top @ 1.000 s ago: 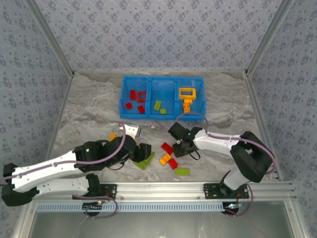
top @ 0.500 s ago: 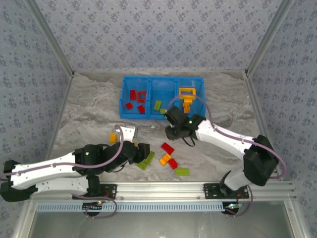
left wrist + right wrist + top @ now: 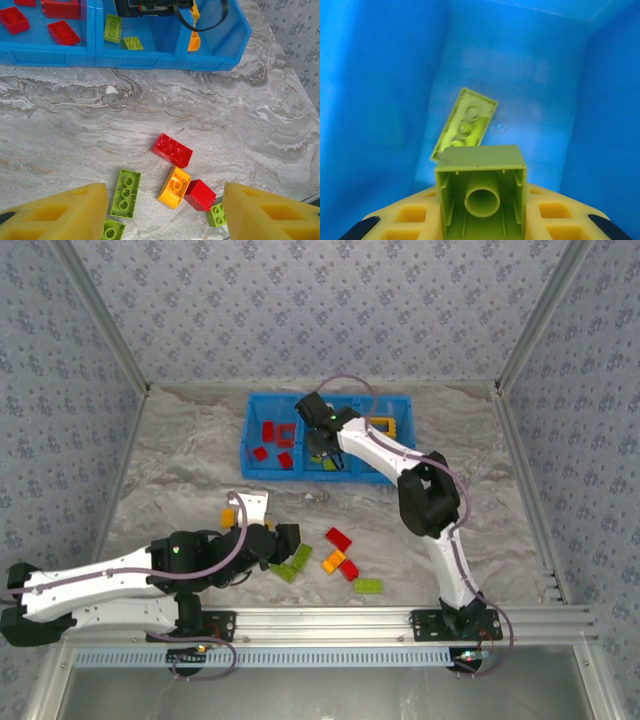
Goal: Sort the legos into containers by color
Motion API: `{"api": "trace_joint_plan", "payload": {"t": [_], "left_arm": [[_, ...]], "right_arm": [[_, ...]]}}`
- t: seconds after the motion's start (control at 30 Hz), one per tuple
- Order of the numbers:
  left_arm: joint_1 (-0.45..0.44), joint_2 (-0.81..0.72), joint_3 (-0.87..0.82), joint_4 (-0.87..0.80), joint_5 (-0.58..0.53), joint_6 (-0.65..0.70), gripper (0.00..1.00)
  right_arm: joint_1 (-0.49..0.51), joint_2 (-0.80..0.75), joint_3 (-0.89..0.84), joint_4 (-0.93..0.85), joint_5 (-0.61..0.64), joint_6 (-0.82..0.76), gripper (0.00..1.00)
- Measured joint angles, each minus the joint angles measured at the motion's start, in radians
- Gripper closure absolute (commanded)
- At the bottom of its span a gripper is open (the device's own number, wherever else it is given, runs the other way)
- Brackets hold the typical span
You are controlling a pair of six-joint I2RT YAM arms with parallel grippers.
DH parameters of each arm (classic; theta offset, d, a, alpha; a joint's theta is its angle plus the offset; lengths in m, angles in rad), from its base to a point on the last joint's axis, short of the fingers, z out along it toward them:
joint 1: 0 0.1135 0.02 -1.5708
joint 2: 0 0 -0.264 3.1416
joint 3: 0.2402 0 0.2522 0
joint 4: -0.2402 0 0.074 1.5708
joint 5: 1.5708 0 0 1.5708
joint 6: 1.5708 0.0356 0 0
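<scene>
The blue three-compartment tray (image 3: 246,436) stands at the back. My right gripper (image 3: 325,447) hangs over its middle compartment, shut on a lime green square brick (image 3: 481,190) whose hollow underside faces the camera. Below it a flat green brick (image 3: 465,122) lies on the compartment floor. My left gripper (image 3: 164,212) is open high over the loose legos: a long green brick (image 3: 125,192), an orange one (image 3: 174,186) and a red one (image 3: 200,195) lie below its fingers, untouched. Red bricks (image 3: 272,430) sit in the left compartment, orange ones (image 3: 380,427) in the right.
More loose legos lie on the marble table: a long red brick (image 3: 338,538), a small green brick (image 3: 367,585) near the front rail, a green pair (image 3: 297,560) by the left gripper (image 3: 287,540), and an orange brick (image 3: 228,516) to the left. Walls enclose the table.
My right arm has lifted the green brick from the table and swung it back over the tray's middle compartment. The left arm has barely shifted.
</scene>
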Motion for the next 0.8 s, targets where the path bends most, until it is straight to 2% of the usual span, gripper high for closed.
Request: {"api": "trace_joint_plan", "payload": {"t": [0.1,0.23,0.3,0.53,0.6,0.7,0.8], "left_arm": [[0.0,0.002,0.0,0.0,0.0,0.0,0.37],[0.0,0.006,0.0,0.0,0.001,0.0,0.37],[0.0,0.007,0.0,0.0,0.002,0.001,0.36],[0.001,0.067,0.023,-0.002,0.012,-0.001,0.32],[0.01,0.092,0.04,0.0,0.031,-0.011,0.32],[0.055,0.144,0.067,0.005,0.095,-0.057,0.33],[0.12,0.224,0.082,0.021,0.184,-0.122,0.33]], "right_arm": [[-0.014,0.065,0.057,-0.034,0.014,0.018,0.65],[-0.024,0.108,0.091,-0.07,0.018,0.045,0.47],[-0.024,0.108,0.093,-0.082,0.018,0.049,0.42],[0.002,0.073,0.107,-0.085,0.037,0.043,0.41],[0.016,0.025,0.101,-0.084,0.051,0.035,0.41],[0.047,-0.142,0.018,-0.045,0.09,0.013,0.42],[0.08,-0.409,-0.159,0.028,0.126,-0.011,0.42]]}}
